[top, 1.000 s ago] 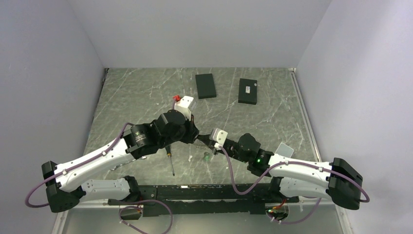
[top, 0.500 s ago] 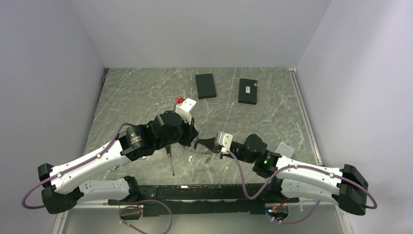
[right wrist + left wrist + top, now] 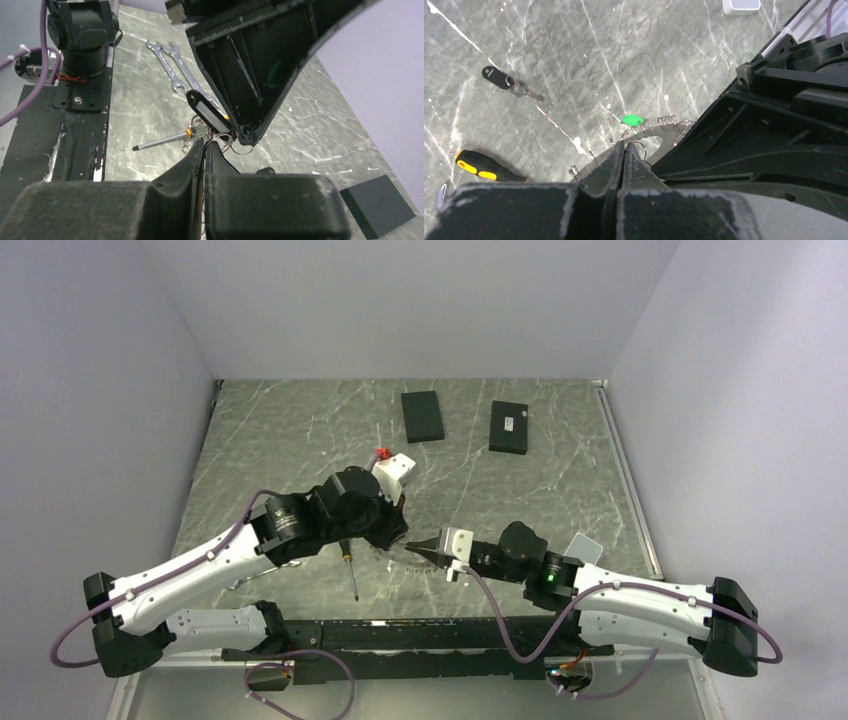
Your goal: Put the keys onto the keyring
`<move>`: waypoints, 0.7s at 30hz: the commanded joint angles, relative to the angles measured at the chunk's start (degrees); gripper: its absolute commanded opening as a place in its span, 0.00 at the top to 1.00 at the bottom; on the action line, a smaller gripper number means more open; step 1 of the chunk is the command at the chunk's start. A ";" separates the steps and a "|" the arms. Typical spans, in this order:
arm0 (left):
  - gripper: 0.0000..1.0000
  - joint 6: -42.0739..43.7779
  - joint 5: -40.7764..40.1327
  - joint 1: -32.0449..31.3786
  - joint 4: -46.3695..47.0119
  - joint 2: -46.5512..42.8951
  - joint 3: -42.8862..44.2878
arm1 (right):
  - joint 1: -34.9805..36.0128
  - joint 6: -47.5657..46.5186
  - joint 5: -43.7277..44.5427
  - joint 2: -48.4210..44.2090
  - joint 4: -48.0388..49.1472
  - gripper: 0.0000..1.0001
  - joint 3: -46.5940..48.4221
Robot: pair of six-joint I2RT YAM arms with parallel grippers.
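Swinging toward 6 o'clock since a second earlier, my right end effector (image 3: 420, 548) sat just beside the left end effector (image 3: 398, 532) above the desk (image 3: 300, 430). At the left wrist, it clamped the keyring (image 3: 659, 137), with a loose key (image 3: 504, 80) at 10 o'clock. At the right wrist, it pinched a thin metal ring (image 3: 206, 111). I judged its loop needed careful aligning, the left arm crowding close.
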 commanded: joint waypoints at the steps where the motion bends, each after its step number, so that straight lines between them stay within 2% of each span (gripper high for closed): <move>1: 1.00 1.05 -2.35 1.72 -4.42 2.43 1.16 | 3.43 -3.12 -1.49 -1.72 3.72 1.00 5.30; 5: 1.00 -0.26 -0.80 2.67 -6.09 3.73 0.86 | 4.90 -4.76 0.63 -2.63 2.83 1.00 5.76; 10: 1.00 0.01 5.29 3.19 -1.69 3.33 -1.20 | 5.67 -5.66 1.60 -2.33 2.46 1.00 5.85; 18: 1.00 3.69 15.90 3.28 -2.95 3.88 2.11 | 5.90 -6.76 5.35 -2.64 5.54 1.00 2.64; 21: 0.91 4.30 15.02 3.40 -6.05 4.07 3.79 | 5.90 -6.79 5.02 -2.68 6.20 1.00 1.94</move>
